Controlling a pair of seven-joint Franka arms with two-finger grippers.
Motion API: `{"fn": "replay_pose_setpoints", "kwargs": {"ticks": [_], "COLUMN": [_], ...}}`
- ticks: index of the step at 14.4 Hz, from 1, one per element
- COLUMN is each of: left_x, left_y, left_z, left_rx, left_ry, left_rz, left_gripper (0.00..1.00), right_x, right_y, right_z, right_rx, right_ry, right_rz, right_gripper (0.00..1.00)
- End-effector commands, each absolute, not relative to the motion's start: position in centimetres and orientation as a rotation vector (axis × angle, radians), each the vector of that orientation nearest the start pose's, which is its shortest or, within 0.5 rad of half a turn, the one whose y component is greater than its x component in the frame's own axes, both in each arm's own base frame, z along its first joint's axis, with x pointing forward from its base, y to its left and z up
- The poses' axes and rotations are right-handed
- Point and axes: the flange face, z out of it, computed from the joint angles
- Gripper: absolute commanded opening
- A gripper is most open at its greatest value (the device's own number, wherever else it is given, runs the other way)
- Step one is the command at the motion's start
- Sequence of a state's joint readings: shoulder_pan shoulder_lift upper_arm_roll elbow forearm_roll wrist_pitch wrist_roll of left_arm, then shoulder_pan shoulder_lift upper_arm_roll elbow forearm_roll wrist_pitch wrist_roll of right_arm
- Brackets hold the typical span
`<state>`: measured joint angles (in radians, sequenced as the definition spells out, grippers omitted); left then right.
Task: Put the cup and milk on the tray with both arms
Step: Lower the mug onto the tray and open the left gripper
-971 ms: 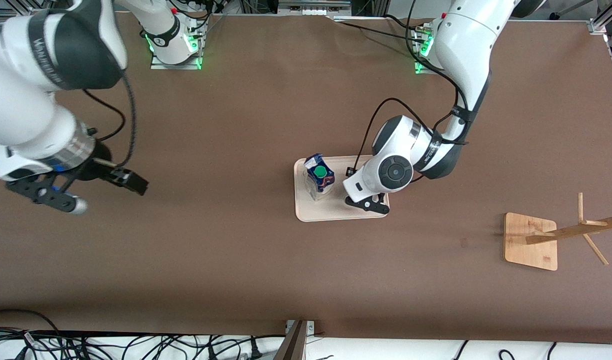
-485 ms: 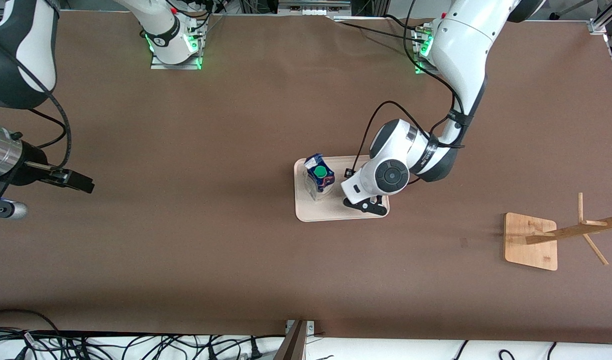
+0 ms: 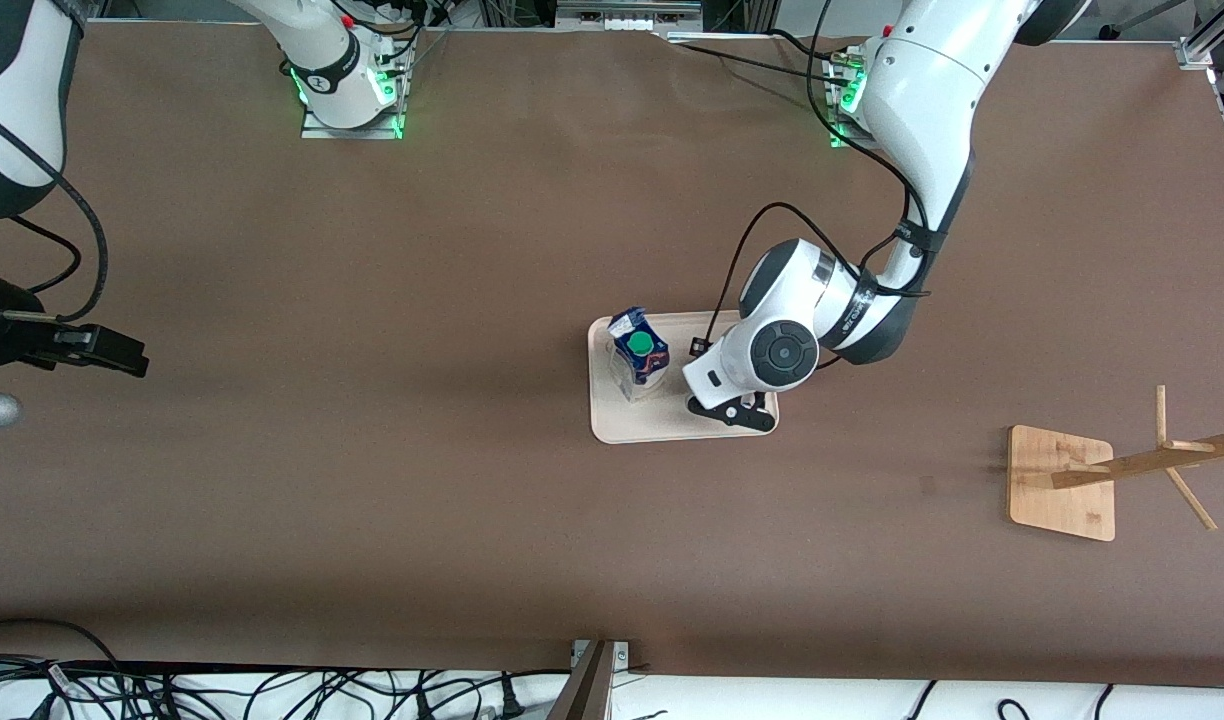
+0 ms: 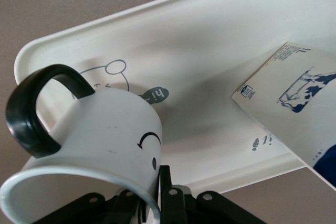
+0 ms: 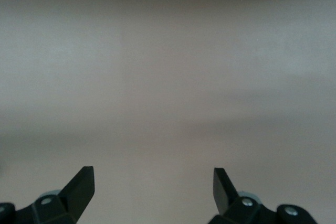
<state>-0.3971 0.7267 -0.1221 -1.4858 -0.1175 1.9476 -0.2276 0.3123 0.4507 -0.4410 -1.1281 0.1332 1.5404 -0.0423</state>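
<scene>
While the milk [image 3: 640, 352] stands in the tray [image 3: 612, 425], my left hand [image 4: 152, 205] clamps the cup [image 4: 100, 145] over it (my right hand [image 5: 153, 182] waits released above bare table [image 3: 392, 480]).

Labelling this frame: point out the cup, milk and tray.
cup [image 4: 100, 129]: left wrist view, on its white side wall.
milk [image 3: 641, 345]: front view, on its green cap.
tray [image 3: 662, 425]: front view, on bare floor nearer the camera.
</scene>
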Motion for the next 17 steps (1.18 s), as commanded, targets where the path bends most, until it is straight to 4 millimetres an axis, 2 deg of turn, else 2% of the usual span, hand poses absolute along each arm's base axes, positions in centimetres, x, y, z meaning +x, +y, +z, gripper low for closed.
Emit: {"fn": "replay_pose_setpoints", "kwargs": {"ticks": [1,2,3,4,6,8,10,11,13,15,17], "left_x": [60.2,60.3,60.3,60.4,60.5,61.2,62.1,62.5,63.3,63.9,63.4], "left_y": [-33.6,-33.5,-33.5,-33.6,-33.6,-32.8,-30.7,-29.6,-26.7,-22.5,-18.0], "left_z": [22.1,22.2,22.5,22.6,23.1,25.4,28.3,29.9,34.4,39.4,43.5], "left_rx": [-3.163,-3.164,-3.167,-3.172,-3.201,-3.220,-3.223,-3.222,-3.245,-3.269,-3.282], "left_ry": [0.325,0.323,0.330,0.306,0.193,0.170,0.137,0.120,0.062,-0.016,-0.106], "left_rz": [0.516,0.514,0.507,0.506,0.522,0.473,0.424,0.414,0.354,0.294,0.218], "left_gripper": [0.41,0.77,1.00,1.00,1.00,1.00,1.00,1.00,1.00,1.00,1.00], "right_x": [67.1,67.1,67.0,66.4,65.1,64.4,64.0,63.4,62.6,61.8,61.3], "right_y": [0.1,0.1,-0.1,-0.3,-1.8,-1.3,-0.9,-1.3,-1.7,-2.5,-3.7], "right_z": [57.8,57.8,57.8,59.4,60.9,60.1,60.4,60.2,60.2,60.9,60.2], "right_rx": [-3.197,-3.197,-3.200,-3.190,-3.171,-3.176,-3.197,-3.202,-3.209,-3.212,-3.207], "right_ry": [0.010,0.005,0.014,0.011,0.045,0.026,-0.042,-0.055,-0.058,-0.034,-0.004], "right_rz": [0.001,0.006,0.009,-0.024,-0.017,0.013,-0.047,-0.039,-0.062,-0.091,-0.056], "right_gripper": [1.00,1.00,1.00,1.00,1.00,1.00,1.00,1.00,1.00,1.00,1.00]}}
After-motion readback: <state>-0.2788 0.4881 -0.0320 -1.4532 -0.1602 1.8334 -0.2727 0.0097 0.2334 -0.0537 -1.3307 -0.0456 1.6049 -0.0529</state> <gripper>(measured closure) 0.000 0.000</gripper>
